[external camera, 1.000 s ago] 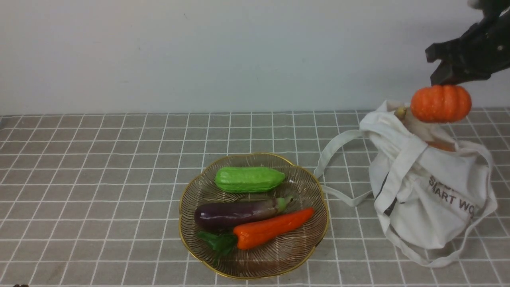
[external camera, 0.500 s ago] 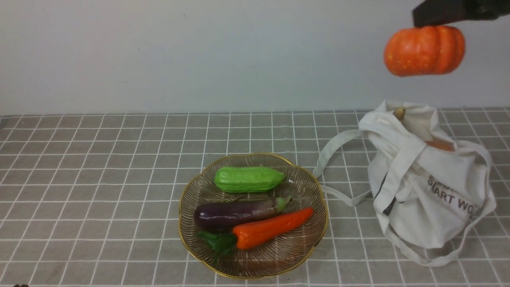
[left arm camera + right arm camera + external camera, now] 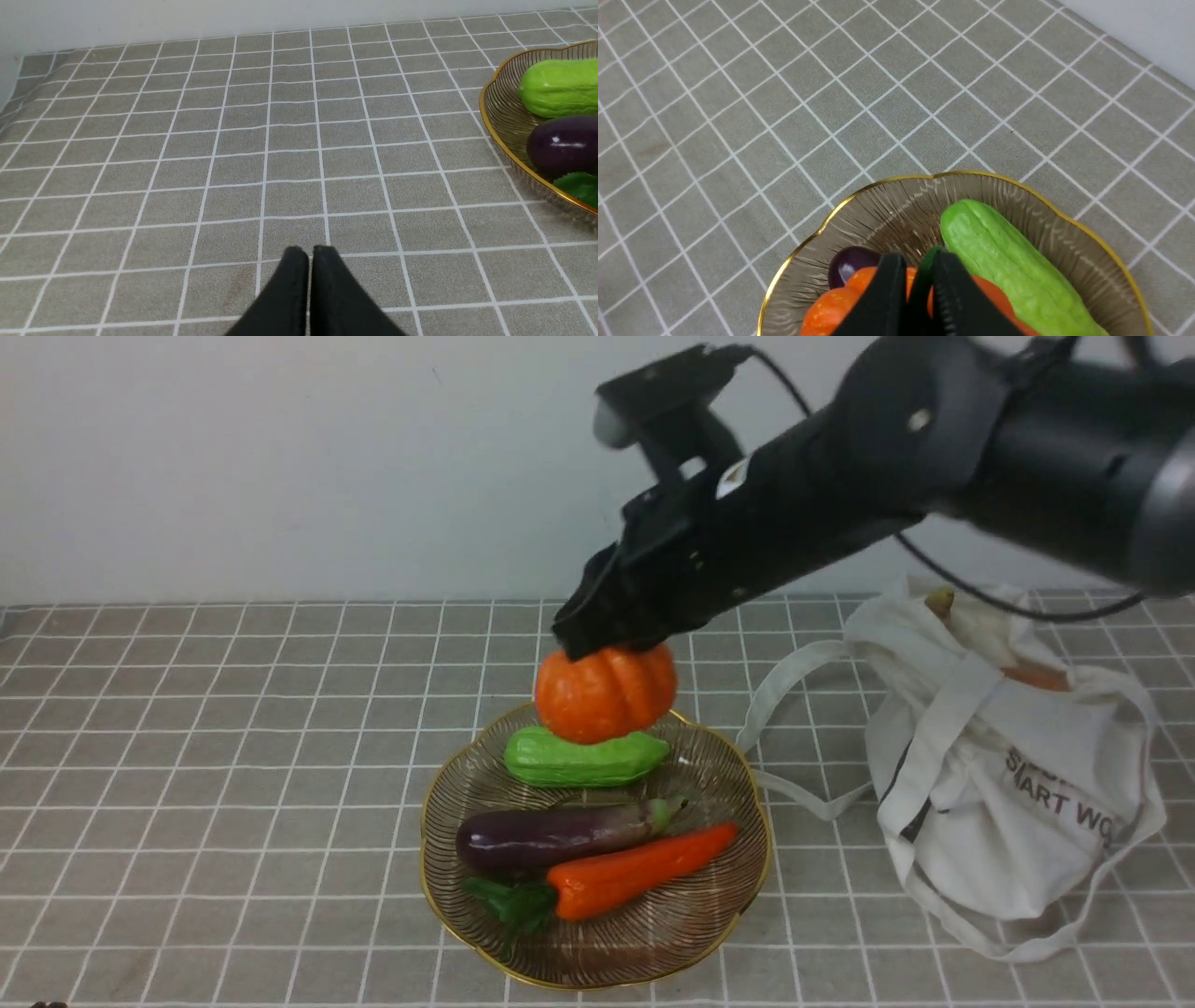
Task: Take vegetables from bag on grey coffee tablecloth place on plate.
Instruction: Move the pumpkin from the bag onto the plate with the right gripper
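Front view: we have the pumpkin point(image 3: 605, 695) over the plate's point(image 3: 597, 982) twelve o'clock; right fingers point(image 3: 920, 280) nearly closed, pinching its stem point(image 3: 930, 268). Transfer step. Next, we judge: lower toward the centre, release.

Plain pale wall point(image 3: 280, 467), soft even light, faint wall marks

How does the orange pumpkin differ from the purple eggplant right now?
The pumpkin is round, ribbed and bright orange, while the eggplant is long, smooth and dark purple. The pumpkin hangs by its stem in the right gripper above the plate; the eggplant lies on its side in that plate. Both are glossy and have green stems.
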Tool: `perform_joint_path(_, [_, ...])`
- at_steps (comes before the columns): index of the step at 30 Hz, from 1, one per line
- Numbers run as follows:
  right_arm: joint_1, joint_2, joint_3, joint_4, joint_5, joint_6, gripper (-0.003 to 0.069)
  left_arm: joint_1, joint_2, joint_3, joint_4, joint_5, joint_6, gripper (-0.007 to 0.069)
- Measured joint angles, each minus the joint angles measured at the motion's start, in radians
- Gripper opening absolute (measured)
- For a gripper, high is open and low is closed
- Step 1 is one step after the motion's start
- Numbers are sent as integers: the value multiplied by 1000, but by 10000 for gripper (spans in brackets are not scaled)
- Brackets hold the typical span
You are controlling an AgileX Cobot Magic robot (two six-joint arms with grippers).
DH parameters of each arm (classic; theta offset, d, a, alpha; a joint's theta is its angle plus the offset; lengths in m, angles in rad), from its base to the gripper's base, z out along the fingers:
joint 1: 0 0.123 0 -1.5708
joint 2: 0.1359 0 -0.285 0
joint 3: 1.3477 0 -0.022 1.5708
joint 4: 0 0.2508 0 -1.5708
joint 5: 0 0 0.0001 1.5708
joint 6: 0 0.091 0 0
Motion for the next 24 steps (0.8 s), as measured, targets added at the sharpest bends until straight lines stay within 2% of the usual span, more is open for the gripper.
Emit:
perform_joint_path(4, [13, 66, 0, -2, -32, 21, 57, 0, 0, 0, 0, 0, 0, -5])
perform_joint_path(11, [14, 177, 2, -34, -74, 24, 167, 0, 0, 0, 0, 0, 0, -5])
perform_joint_path(18, [14, 177, 2, -55, -81, 41, 411, 0, 0, 0, 0, 0, 0, -5])
perform_joint_path(21, [14, 143, 2, -76, -58, 51, 465, 0, 0, 0, 0, 0, 0, -5])
perform_joint_path(24, [14, 66, 2, -152, -1, 80, 480, 0, 0, 0, 0, 0, 0, -5])
